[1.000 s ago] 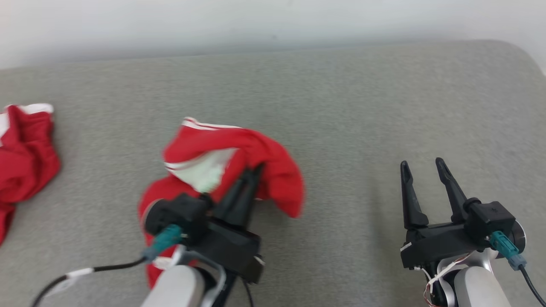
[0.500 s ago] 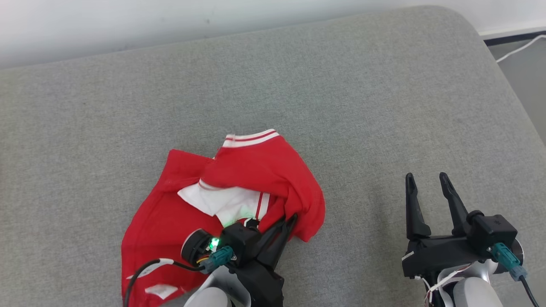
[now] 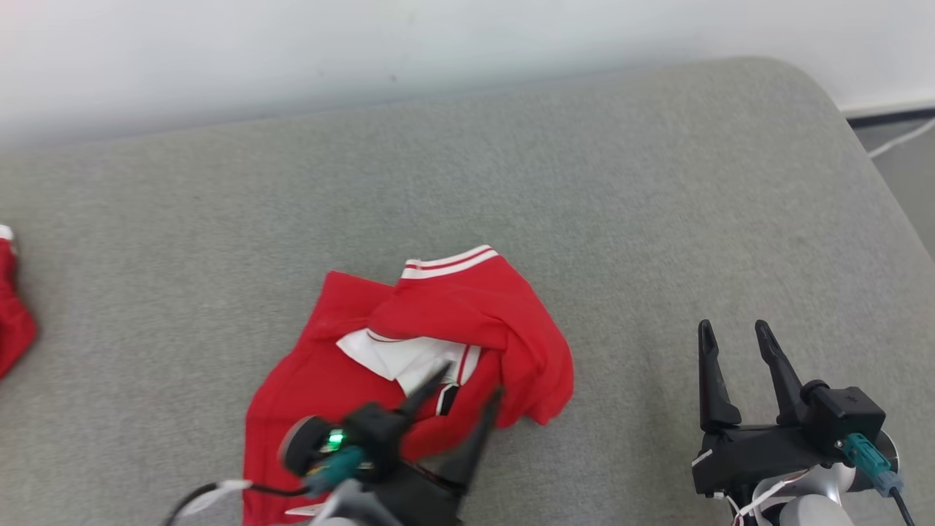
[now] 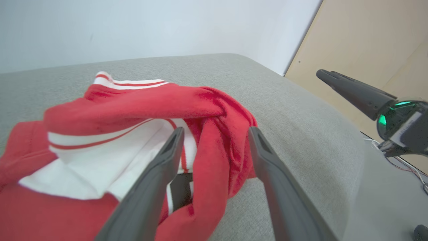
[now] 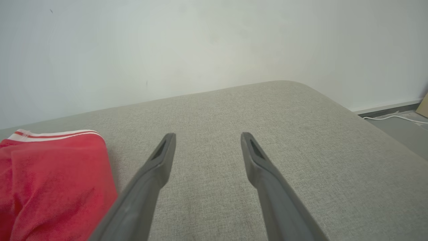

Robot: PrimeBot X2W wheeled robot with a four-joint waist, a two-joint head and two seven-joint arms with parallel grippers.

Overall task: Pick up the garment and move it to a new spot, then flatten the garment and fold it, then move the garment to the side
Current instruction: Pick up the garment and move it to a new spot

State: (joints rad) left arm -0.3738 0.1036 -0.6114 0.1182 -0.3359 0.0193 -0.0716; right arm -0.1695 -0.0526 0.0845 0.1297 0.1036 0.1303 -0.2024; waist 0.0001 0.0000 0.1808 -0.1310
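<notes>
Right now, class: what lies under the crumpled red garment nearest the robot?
The grey cushioned surface shows around the red garment, so the garment rests on it. Its white inner layer peeks from beneath the top fold; anything else beneath is covered.

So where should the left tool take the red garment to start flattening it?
Probably its white-striped hem: a straight edge lying exposed on top, at the far side of the garment. Bring the open left tool down from beyond it, over the grey cushion.
</notes>
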